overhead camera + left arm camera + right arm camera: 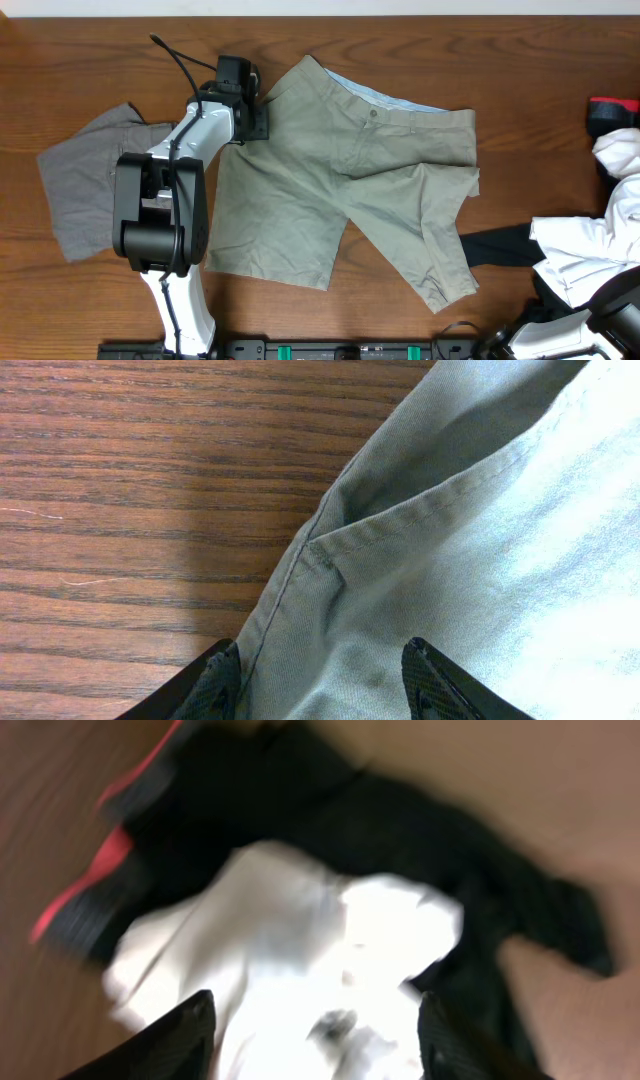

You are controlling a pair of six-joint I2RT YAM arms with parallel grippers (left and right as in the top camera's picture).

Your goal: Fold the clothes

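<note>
No fold shows yet: the khaki shorts (350, 190) lie spread flat mid-surface, the left hand (320, 682) half-open astride their edge, unclosed, the right hand (320, 1038) open, empty, over the right-edge clothes pile (590, 255).

Overhead I see the whole table (80, 60); my wrist views look down close on its shorts (480, 560) and white cloth (300, 950).

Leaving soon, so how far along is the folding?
Possibly done: the grey shorts lie compact at the left. In hand: the left gripper sits open over the side edge of the khaki shorts, spread flat, unfolded. Left: folding them, plus the white and black pile by the right gripper.
</note>
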